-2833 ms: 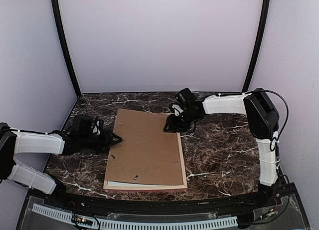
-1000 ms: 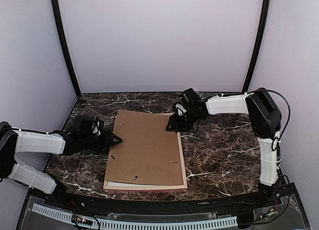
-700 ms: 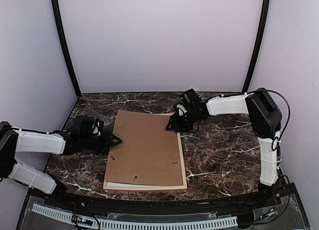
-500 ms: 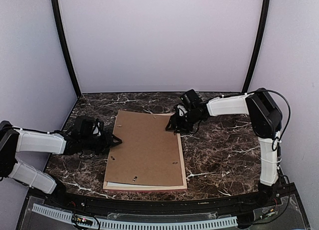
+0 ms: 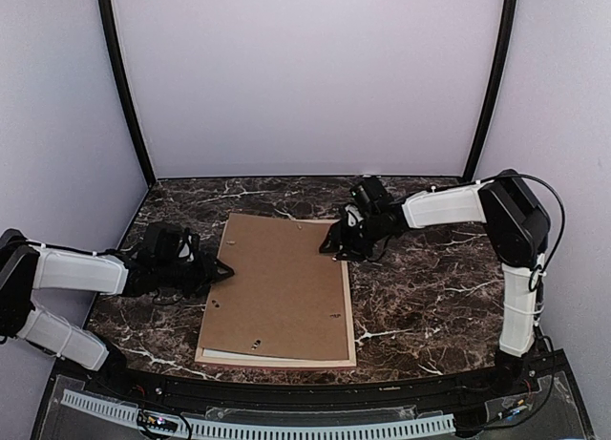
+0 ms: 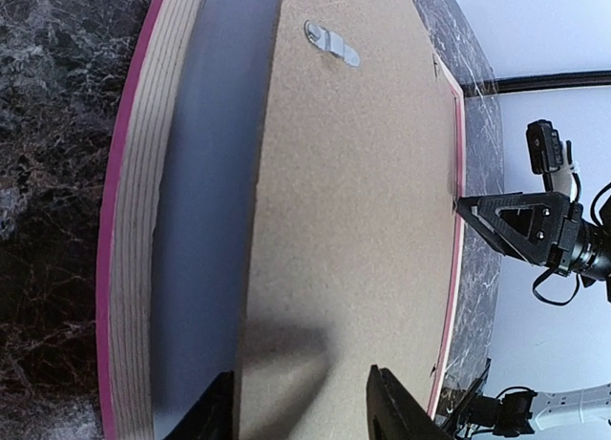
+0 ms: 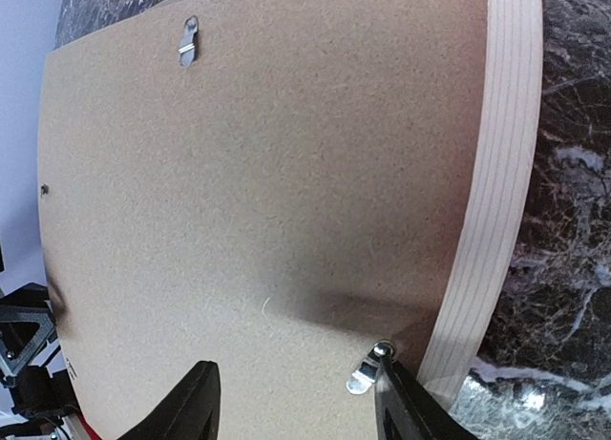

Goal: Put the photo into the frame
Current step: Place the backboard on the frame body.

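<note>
The frame (image 5: 349, 306) lies face down mid-table, with its pale wood side rail (image 6: 134, 268) and pink front edge showing. A brown backing board (image 5: 282, 282) covers its opening. The photo is hidden. My left gripper (image 5: 221, 271) is open at the frame's left edge. In its wrist view (image 6: 301, 411) one finger is over a grey-blue strip and the other over the board (image 6: 353, 220). My right gripper (image 5: 334, 244) is open at the far right corner. In its wrist view (image 7: 298, 402) its right finger touches a metal turn clip (image 7: 366, 371) beside the rail (image 7: 487, 220).
Another metal clip (image 7: 189, 41) sits on the board's far edge, and one (image 6: 332, 44) shows in the left wrist view. A white strip (image 5: 229, 354) shows at the frame's near left corner. Dark marble table (image 5: 430, 297) lies all around, with enclosure walls close behind.
My right gripper has slid a little to the right along the frame's far right corner. The frame and board have shifted very slightly. My left gripper stays at the left edge.
</note>
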You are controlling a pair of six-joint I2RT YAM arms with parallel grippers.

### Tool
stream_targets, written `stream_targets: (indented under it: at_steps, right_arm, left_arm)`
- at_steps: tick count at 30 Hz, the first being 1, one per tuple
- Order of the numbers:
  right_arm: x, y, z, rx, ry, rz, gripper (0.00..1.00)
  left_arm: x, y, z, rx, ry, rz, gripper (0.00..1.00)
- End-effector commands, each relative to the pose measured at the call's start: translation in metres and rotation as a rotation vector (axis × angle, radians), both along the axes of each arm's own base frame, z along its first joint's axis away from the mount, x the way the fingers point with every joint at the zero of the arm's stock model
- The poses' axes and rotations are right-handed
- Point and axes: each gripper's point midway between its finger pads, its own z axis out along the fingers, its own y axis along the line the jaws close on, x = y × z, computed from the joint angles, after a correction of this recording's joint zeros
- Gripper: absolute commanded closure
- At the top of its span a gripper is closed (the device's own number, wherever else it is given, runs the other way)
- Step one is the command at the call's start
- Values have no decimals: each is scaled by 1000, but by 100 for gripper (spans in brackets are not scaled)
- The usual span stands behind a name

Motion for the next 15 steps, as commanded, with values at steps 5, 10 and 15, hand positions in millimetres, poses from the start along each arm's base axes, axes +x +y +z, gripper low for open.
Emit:
stream_targets:
  at_steps: [5,10,15]
  right_arm:
    - [6,3,48,8,-126,21,44]
    - [10,-7,49,-55,-159,8,44]
    - [11,-15,44,-101,-172,-2,44]
  left_arm:
    - [6,-6,7,-2,-50,-28,52]
    - [8,-7,4,28,-40,-48,47]
    - [7,-10,-2,39,-18,-77,44]
